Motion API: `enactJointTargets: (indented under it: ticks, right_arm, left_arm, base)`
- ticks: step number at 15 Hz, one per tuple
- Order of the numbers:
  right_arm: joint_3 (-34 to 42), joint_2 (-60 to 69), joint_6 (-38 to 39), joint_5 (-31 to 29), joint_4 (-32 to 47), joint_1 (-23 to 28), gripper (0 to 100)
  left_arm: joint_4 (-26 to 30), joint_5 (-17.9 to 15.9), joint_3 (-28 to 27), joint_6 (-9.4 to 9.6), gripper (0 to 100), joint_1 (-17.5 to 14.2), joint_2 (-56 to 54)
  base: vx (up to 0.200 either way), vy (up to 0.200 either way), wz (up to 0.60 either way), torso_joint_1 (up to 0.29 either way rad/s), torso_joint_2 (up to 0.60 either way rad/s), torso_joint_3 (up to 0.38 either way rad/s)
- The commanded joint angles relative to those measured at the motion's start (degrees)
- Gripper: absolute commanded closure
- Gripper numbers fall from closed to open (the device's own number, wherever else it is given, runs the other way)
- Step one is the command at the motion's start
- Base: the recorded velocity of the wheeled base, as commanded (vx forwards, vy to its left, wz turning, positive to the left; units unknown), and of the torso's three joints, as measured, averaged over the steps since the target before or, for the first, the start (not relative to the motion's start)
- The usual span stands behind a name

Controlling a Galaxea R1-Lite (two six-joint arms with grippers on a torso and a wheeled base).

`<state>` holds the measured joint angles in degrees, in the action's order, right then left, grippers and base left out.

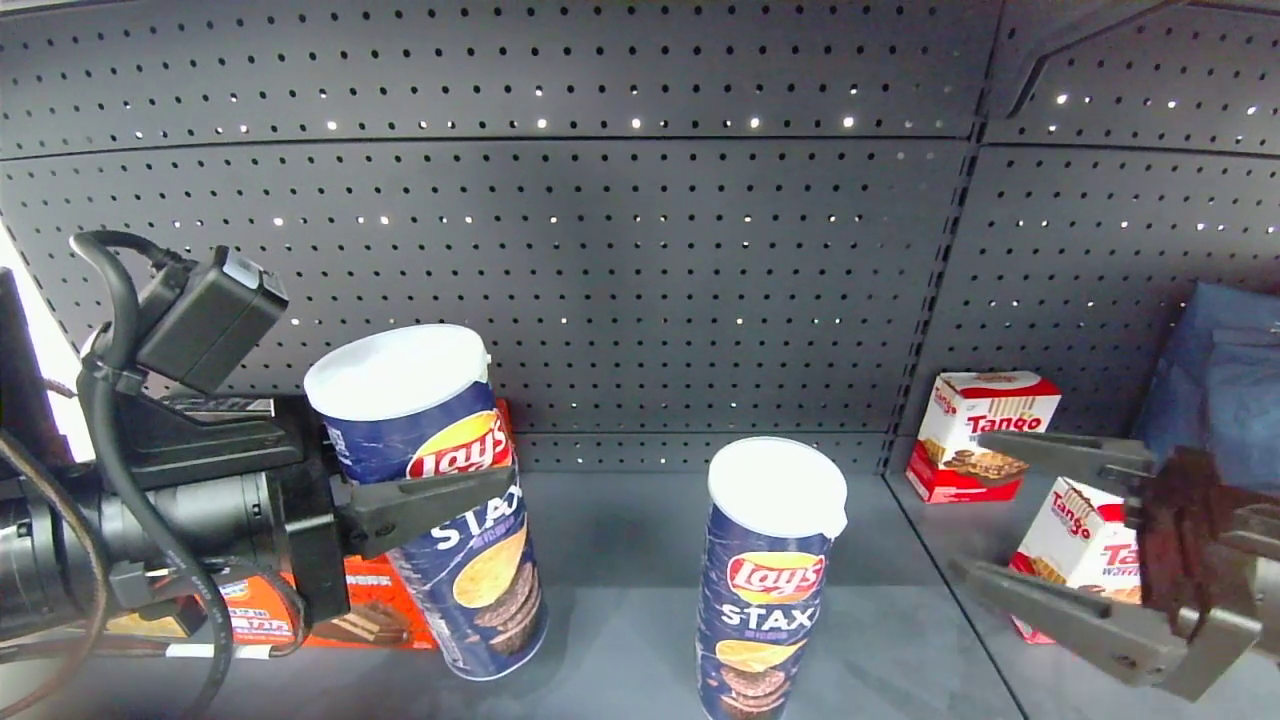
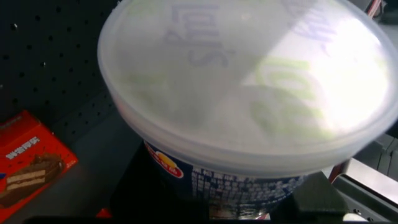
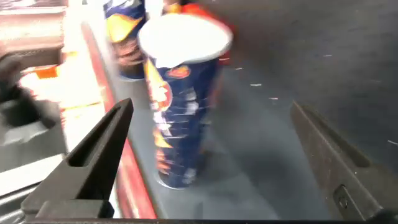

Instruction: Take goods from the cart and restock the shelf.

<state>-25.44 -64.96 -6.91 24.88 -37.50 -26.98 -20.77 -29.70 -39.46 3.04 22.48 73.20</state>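
Note:
My left gripper (image 1: 440, 480) is shut on a blue chip can (image 1: 440, 500) with a white lid, gripping its upper half. The can leans slightly, and its base is at the shelf floor (image 1: 620, 530). In the left wrist view the lid (image 2: 249, 81) is close up. A second, identical can (image 1: 770, 580) stands upright mid-shelf. My right gripper (image 1: 975, 505) hangs open to that can's right, apart from it. In the right wrist view this can (image 3: 183, 93) stands ahead, between the spread fingers (image 3: 99, 155), with the held can (image 3: 124, 31) beyond.
An orange wafer box (image 1: 370, 610) lies behind the held can, also in the left wrist view (image 2: 31, 165). Two red-and-white wafer boxes (image 1: 985, 420) (image 1: 1085, 550) stand in the right bay, by a blue bag (image 1: 1230, 380). A pegboard back wall (image 1: 640, 300) closes the shelf.

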Motion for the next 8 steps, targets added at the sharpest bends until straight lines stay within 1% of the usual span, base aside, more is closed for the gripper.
enactJointTargets:
  ticks: [1, 2, 3, 4, 5, 6, 7, 8]
  right_arm:
    - [-4.70, 11.35, 0.14, -6.07, 8.76, 5.88, 0]
    - [-5.85, 15.48, 0.14, -10.99, 14.73, 7.38, 0]
    - [-6.11, 17.06, 0.14, -12.75, 16.93, 7.82, 0]
    - [-6.02, 22.95, 0.14, -19.52, 24.40, 8.78, 0]
    - [-5.50, 26.03, 0.14, -22.16, 27.48, 8.87, 0]
    - [-4.53, 30.86, 0.23, -23.65, 31.79, 8.78, 0]
    - [-4.18, 32.88, 0.32, -23.83, 33.46, 9.31, 0]
    - [-4.09, 35.26, 1.02, -23.91, 35.48, 11.16, 0]
  left_arm:
    - [0.03, -0.01, -0.44, 0.04, 100, 0.20, 0.27]
    - [0.03, -0.01, -0.88, 0.04, 100, 0.28, 0.54]
    - [0.03, -0.01, -1.14, 0.04, 100, 0.28, 0.71]
    - [0.12, -0.01, -1.85, 0.04, 100, 0.20, 0.80]
    - [0.12, -0.01, -2.11, 0.04, 100, 0.20, 0.80]
    - [0.12, -0.01, -2.46, 0.04, 100, 0.11, 0.89]
    - [0.12, -0.01, -2.46, 0.04, 100, 0.11, 1.15]
    - [0.21, -0.01, -2.46, 0.04, 100, 0.11, 1.24]
  base:
    - [0.000, 0.000, 0.00, 0.000, 0.00, 0.000]
    - [0.000, 0.000, 0.00, 0.000, 0.00, 0.000]
    - [0.000, 0.000, 0.00, 0.000, 0.00, 0.000]
    - [0.000, 0.000, 0.00, 0.000, 0.00, 0.000]
    - [0.000, 0.000, 0.00, 0.000, 0.00, 0.000]
    - [0.000, 0.000, 0.00, 0.000, 0.00, 0.000]
    - [0.000, 0.000, 0.00, 0.000, 0.00, 0.000]
    - [0.000, 0.000, 0.00, 0.000, 0.00, 0.000]
